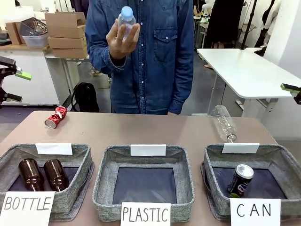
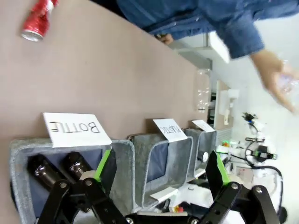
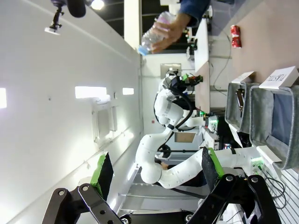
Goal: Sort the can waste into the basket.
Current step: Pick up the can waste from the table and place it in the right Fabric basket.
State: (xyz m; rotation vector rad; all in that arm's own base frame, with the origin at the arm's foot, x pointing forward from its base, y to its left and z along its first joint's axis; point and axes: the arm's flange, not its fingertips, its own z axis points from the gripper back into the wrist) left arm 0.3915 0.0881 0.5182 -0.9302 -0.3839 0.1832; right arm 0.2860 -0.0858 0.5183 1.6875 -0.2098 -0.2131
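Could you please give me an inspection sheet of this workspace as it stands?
surface: brown table, flat, shared with a person.
job's things: dark can upright in CAN basket; crushed red can lying on table, far left.
clutter: two brown bottles in BOTTLE basket; clear bottle lying behind CAN basket; person's hand holding another bottle.
tools: left tool open, holding nothing; right tool open, holding nothing.
cables: thin dark cables by arm base.
surroundings: white table, cardboard boxes.
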